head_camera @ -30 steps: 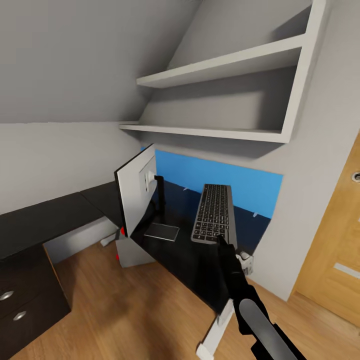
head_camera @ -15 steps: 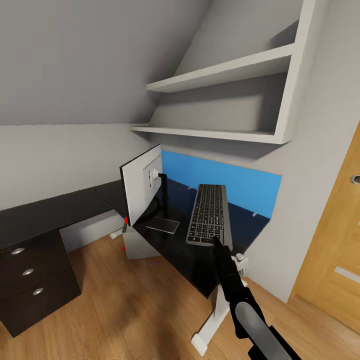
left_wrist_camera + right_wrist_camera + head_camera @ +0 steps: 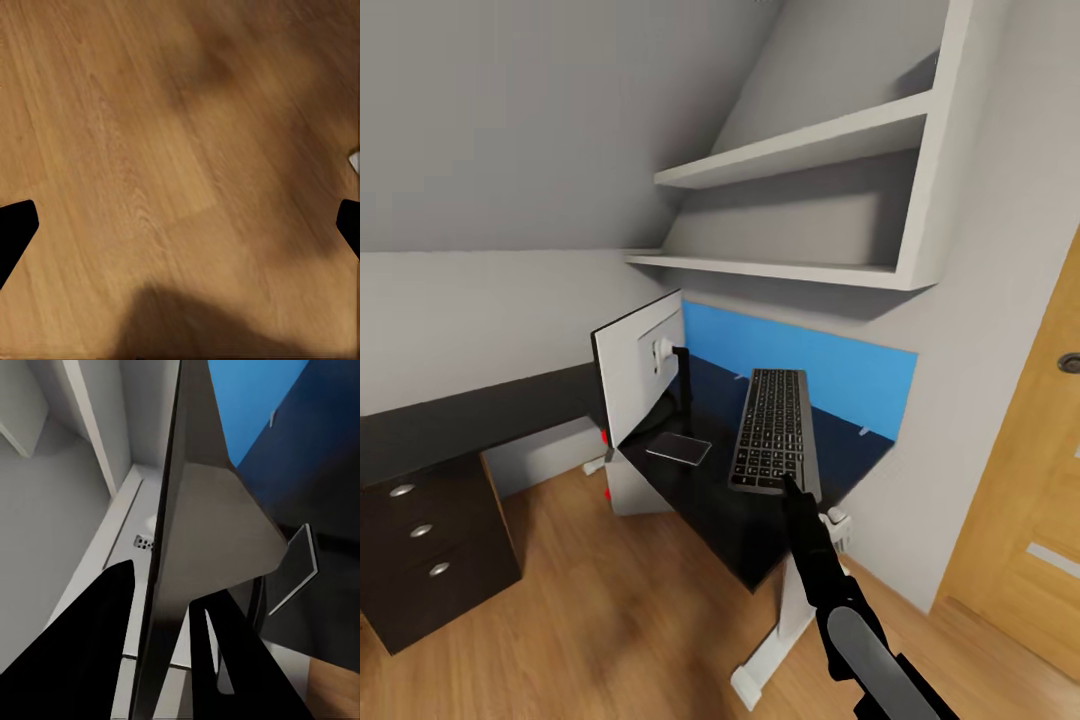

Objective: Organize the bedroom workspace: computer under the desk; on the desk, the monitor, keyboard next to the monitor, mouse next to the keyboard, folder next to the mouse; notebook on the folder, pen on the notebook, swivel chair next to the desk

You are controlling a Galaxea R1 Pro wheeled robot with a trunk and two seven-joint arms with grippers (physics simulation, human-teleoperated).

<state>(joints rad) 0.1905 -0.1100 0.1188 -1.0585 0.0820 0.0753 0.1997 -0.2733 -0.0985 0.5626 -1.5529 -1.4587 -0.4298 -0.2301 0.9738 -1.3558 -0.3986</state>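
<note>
Above the desk, the keyboard is held by its near edge in the closed right gripper, beside the monitor; lowering flat is required next.

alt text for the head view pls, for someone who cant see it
The robot's right gripper holds a dark keyboard by its near end above a black desk, beside a monitor whose pale back faces the camera. A blue wall panel and white shelves rise behind; dark drawers stand on the wood floor.
</note>
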